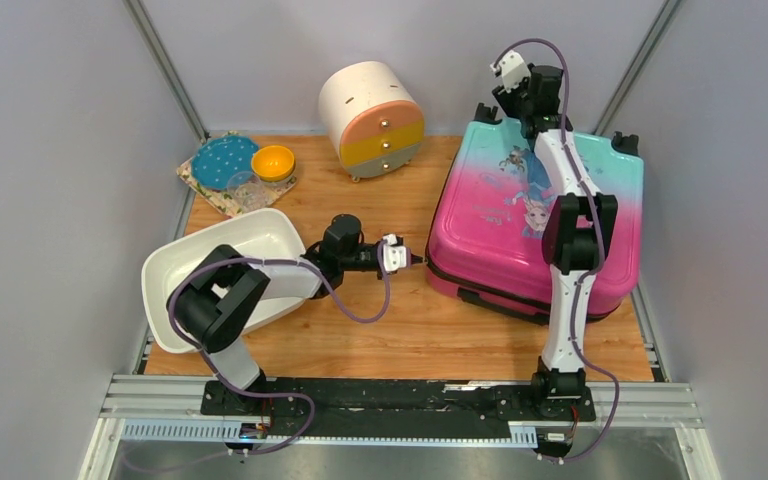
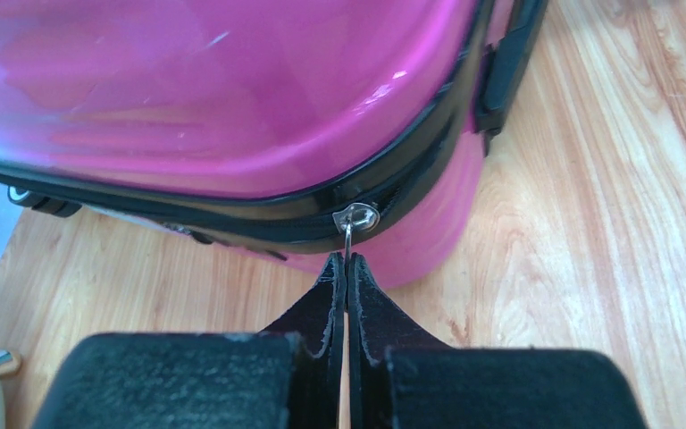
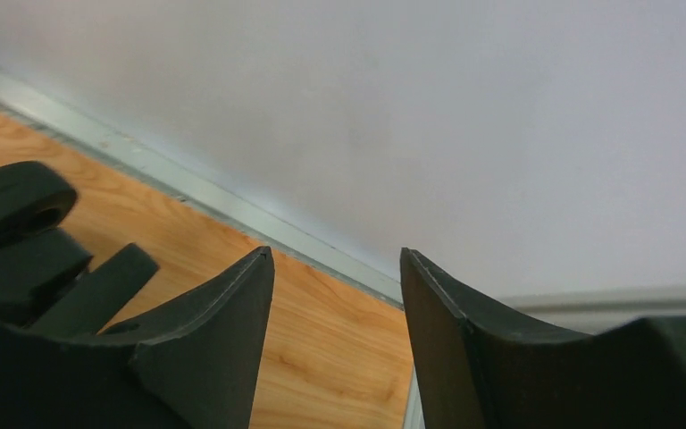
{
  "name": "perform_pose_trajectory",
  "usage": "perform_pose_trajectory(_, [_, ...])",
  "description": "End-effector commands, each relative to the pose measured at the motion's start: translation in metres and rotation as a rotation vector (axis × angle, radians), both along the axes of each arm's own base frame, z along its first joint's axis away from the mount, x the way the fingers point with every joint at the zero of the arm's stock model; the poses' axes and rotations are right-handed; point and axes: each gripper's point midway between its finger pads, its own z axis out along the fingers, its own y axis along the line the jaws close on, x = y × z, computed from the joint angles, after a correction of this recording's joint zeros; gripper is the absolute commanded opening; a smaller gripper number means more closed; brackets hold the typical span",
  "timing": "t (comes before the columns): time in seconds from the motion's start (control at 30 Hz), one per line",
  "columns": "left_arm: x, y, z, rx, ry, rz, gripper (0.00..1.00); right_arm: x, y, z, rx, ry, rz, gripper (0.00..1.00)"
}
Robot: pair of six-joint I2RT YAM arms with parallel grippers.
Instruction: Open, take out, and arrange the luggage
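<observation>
The luggage [image 1: 520, 225] is a closed pink-to-teal hard-shell suitcase with a princess print, lying flat on the right of the wooden table. In the left wrist view its pink shell [image 2: 223, 98] fills the top, with the black zipper seam below it. My left gripper [image 1: 418, 260] is at the suitcase's left corner, shut on the thin metal zipper pull [image 2: 349, 234]. My right gripper [image 1: 505, 68] is open and empty, just past the suitcase's far edge by the black wheels [image 1: 487, 113]. In the right wrist view it [image 3: 335, 259] faces the back wall.
A white plastic basin [image 1: 210, 270] lies under my left arm. A round cream drawer cabinet [image 1: 372, 118] stands at the back middle. A patterned mat with a teal plate [image 1: 222, 160] and an orange bowl [image 1: 273, 162] is at the back left. Grey walls enclose the table.
</observation>
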Motion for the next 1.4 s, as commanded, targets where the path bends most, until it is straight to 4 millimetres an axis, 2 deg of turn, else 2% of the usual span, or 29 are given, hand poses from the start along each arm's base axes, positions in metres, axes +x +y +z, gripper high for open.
perform_pose_trajectory(0.0, [0.048,0.010,0.045,-0.101,-0.097,0.075,0.00,-0.057,0.088,-0.047,0.070,0.270,0.411,0.58])
perform_pose_trajectory(0.03, [0.061,0.015,0.042,-0.101,-0.090,0.104,0.00,-0.063,0.095,-0.048,0.081,0.283,0.445,0.56])
perform_pose_trajectory(0.07, [0.067,0.014,0.051,-0.116,-0.115,0.103,0.00,-0.071,0.105,-0.050,0.107,0.303,0.498,0.56])
perform_pose_trajectory(0.13, [0.071,0.014,0.054,-0.114,-0.176,0.095,0.00,-0.082,0.118,-0.052,0.112,0.318,0.547,0.55])
perform_pose_trajectory(0.27, [0.059,0.006,0.062,-0.137,-0.192,0.022,0.00,-0.108,0.154,-0.051,0.141,0.344,0.660,0.55])
perform_pose_trajectory(0.3, [0.057,0.004,0.061,-0.137,-0.199,0.015,0.00,-0.115,0.160,-0.044,0.144,0.338,0.679,0.55])
perform_pose_trajectory(0.33, [0.054,0.002,0.062,-0.137,-0.208,0.006,0.00,-0.124,0.167,-0.051,0.154,0.362,0.700,0.55])
perform_pose_trajectory(0.4, [0.050,-0.005,0.061,-0.139,-0.208,0.008,0.00,-0.143,0.188,-0.045,0.155,0.367,0.765,0.54])
perform_pose_trajectory(0.43, [0.050,-0.006,0.060,-0.142,-0.189,0.018,0.00,-0.154,0.194,-0.053,0.160,0.396,0.784,0.54])
perform_pose_trajectory(0.47, [0.050,-0.007,0.061,-0.148,-0.189,0.022,0.00,-0.165,0.202,-0.053,0.170,0.408,0.814,0.55])
perform_pose_trajectory(0.5, [0.047,-0.010,0.062,-0.151,-0.187,0.019,0.00,-0.178,0.214,-0.043,0.161,0.401,0.851,0.55])
perform_pose_trajectory(0.57, [0.046,-0.008,0.058,-0.146,-0.174,0.036,0.00,-0.205,0.228,-0.055,0.168,0.461,0.898,0.55])
perform_pose_trajectory(0.6, [0.046,-0.007,0.057,-0.144,-0.173,0.043,0.00,-0.219,0.239,-0.047,0.153,0.453,0.939,0.55])
perform_pose_trajectory(0.67, [0.048,-0.001,0.052,-0.127,-0.179,0.079,0.00,-0.248,0.252,-0.051,0.143,0.482,0.988,0.54])
perform_pose_trajectory(0.77, [0.057,0.008,0.046,-0.110,-0.188,0.121,0.00,-0.274,0.267,-0.047,0.143,0.490,1.049,0.54])
perform_pose_trajectory(0.8, [0.062,0.011,0.046,-0.108,-0.184,0.142,0.00,-0.281,0.268,-0.051,0.149,0.509,1.055,0.54])
perform_pose_trajectory(0.87, [0.079,0.019,0.046,-0.101,-0.186,0.192,0.00,-0.292,0.276,-0.048,0.154,0.513,1.081,0.54])
perform_pose_trajectory(1.03, [0.122,0.037,0.059,-0.109,-0.224,0.291,0.00,-0.307,0.280,-0.055,0.155,0.549,1.094,0.54])
perform_pose_trajectory(1.17, [0.144,0.049,0.058,-0.093,-0.248,0.327,0.00,-0.304,0.277,-0.048,0.163,0.542,1.065,0.56])
perform_pose_trajectory(1.2, [0.149,0.049,0.049,-0.076,-0.236,0.331,0.00,-0.303,0.277,-0.045,0.165,0.534,1.063,0.56])
perform_pose_trajectory(1.23, [0.160,0.049,0.054,-0.078,-0.244,0.346,0.00,-0.300,0.277,-0.038,0.164,0.516,1.057,0.56])
perform_pose_trajectory(1.3, [0.173,0.052,0.040,-0.056,-0.244,0.358,0.00,-0.296,0.275,-0.019,0.203,0.491,1.008,0.60])
perform_pose_trajectory(1.33, [0.180,0.049,0.045,-0.062,-0.261,0.367,0.00,-0.288,0.273,-0.008,0.219,0.460,0.976,0.62])
perform_pose_trajectory(1.37, [0.183,0.049,0.043,-0.061,-0.263,0.372,0.00,-0.281,0.266,0.015,0.289,0.438,0.912,0.64])
